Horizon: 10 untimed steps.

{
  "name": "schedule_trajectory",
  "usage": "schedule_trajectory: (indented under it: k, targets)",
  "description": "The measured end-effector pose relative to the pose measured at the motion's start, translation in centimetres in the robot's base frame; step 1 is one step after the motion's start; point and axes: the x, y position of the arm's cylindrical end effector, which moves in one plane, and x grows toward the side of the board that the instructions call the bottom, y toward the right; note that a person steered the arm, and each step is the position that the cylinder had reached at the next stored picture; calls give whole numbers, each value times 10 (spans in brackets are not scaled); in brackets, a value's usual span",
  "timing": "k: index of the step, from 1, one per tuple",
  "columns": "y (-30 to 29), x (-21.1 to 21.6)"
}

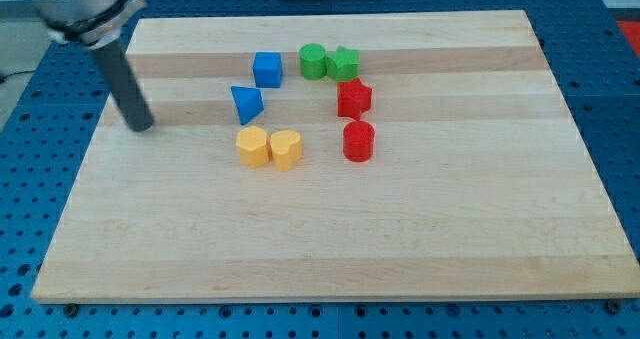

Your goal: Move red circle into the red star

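My tip (141, 127) down on the wooden surface (330, 239) at the view's left, well apart from every block; no gripper fitted, just a bare dark rod, so nothing to open or close. Nearest to it, a blue triangle (246, 103), with a blue cube (267, 69) above. Below those, two yellow blocks (268, 147) touching side by side. Further right, the red circle (358, 140) just below the red star (353, 98), narrowly apart. At the top, a green circle (313, 60) touching a green star (343, 62).
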Motion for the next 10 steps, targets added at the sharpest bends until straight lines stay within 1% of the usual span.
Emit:
schedule_trajectory:
  k: [1,2,3,4,5,6,7,8,9,10]
  targets:
    - [6,40]
    - [45,66]
    - [105,98]
    - [187,106]
    - [261,88]
    - [295,63]
    - [277,42]
    - [277,37]
    - [277,16]
    - [337,20]
